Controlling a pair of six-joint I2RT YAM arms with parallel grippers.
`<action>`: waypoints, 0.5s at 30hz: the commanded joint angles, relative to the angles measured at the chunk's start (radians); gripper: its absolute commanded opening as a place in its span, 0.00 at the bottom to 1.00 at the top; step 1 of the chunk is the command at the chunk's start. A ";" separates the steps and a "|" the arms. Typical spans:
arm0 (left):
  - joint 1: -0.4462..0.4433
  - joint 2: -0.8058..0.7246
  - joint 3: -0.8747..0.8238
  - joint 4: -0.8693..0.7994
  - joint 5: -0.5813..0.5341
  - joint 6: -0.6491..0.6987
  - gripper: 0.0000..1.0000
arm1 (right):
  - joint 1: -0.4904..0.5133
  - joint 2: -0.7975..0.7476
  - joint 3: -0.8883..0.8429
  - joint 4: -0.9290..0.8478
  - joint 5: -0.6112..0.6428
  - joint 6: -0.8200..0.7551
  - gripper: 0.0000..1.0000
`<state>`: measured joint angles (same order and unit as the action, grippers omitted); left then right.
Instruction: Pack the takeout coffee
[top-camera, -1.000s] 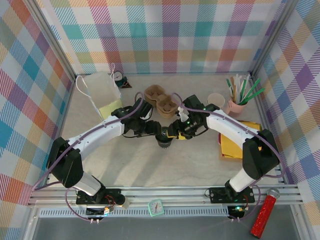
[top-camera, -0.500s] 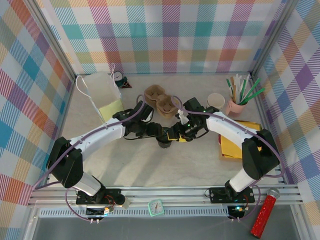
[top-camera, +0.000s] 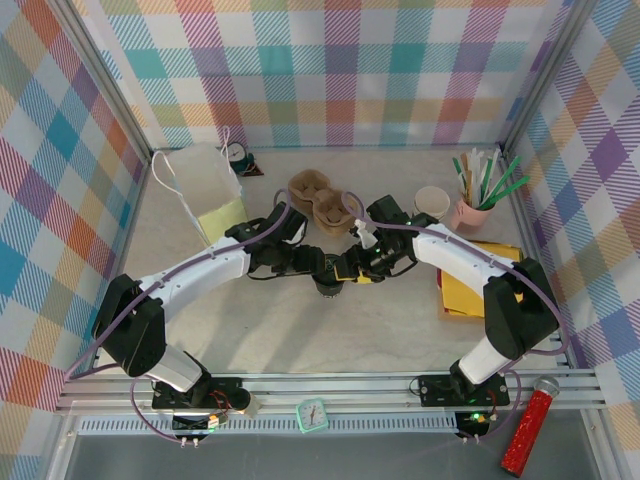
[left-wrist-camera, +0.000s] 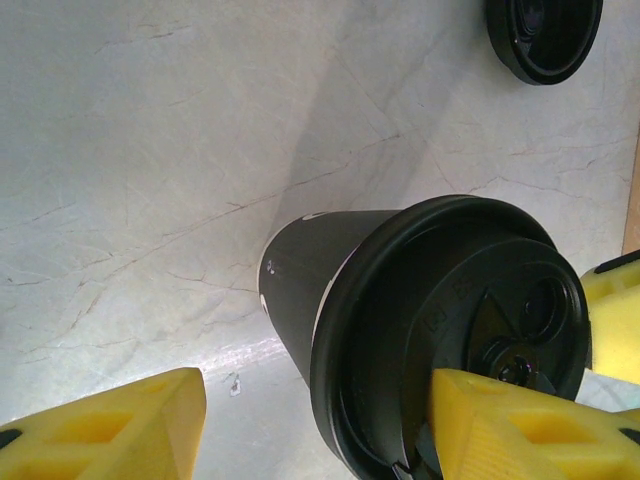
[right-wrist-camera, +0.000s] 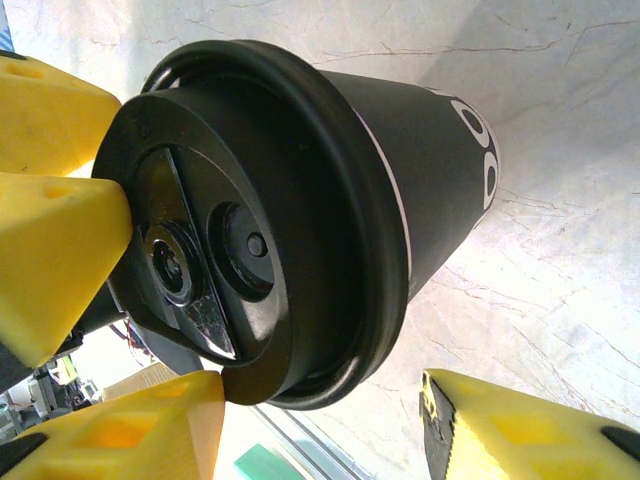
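The takeout coffee (top-camera: 328, 284) is a dark cup with a round black lid, standing on the marble table between both arms. In the left wrist view the coffee (left-wrist-camera: 400, 300) has my left gripper (left-wrist-camera: 315, 425) open about its lid. One yellow finger (left-wrist-camera: 520, 430) lies over the lid top and the other (left-wrist-camera: 100, 430) stands apart from the cup wall. In the right wrist view the coffee (right-wrist-camera: 300, 200) sits in my open right gripper (right-wrist-camera: 322, 425). The lid rim touches one finger (right-wrist-camera: 120, 430), and the other finger (right-wrist-camera: 530, 440) is off the cup. In the top view my left gripper (top-camera: 314, 268) and right gripper (top-camera: 354, 268) flank the lid.
A white paper bag (top-camera: 200, 185) stands open at the back left. Behind the grippers lies a brown cup carrier (top-camera: 318, 197). Lidless cups (top-camera: 432, 200), a pink cup of sticks (top-camera: 470, 212) and yellow packets (top-camera: 478, 285) are on the right. A loose black lid (left-wrist-camera: 545, 35) lies near the coffee.
Both grippers have shifted slightly around the coffee's lid since a second ago. The cup stays in the same place.
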<state>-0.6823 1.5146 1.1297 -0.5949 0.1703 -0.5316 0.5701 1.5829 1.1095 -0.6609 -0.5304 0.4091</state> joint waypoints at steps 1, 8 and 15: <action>-0.020 0.037 0.012 -0.125 -0.038 0.022 0.61 | 0.008 0.019 0.028 -0.069 0.041 -0.012 0.55; -0.020 0.034 0.077 -0.144 -0.030 0.027 0.61 | 0.006 0.017 0.087 -0.064 -0.002 0.006 0.55; -0.023 0.042 0.009 -0.109 -0.023 0.015 0.62 | 0.005 0.053 0.022 -0.044 0.025 -0.006 0.55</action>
<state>-0.6922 1.5360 1.1786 -0.6704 0.1558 -0.5266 0.5709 1.6070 1.1629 -0.6960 -0.5129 0.4095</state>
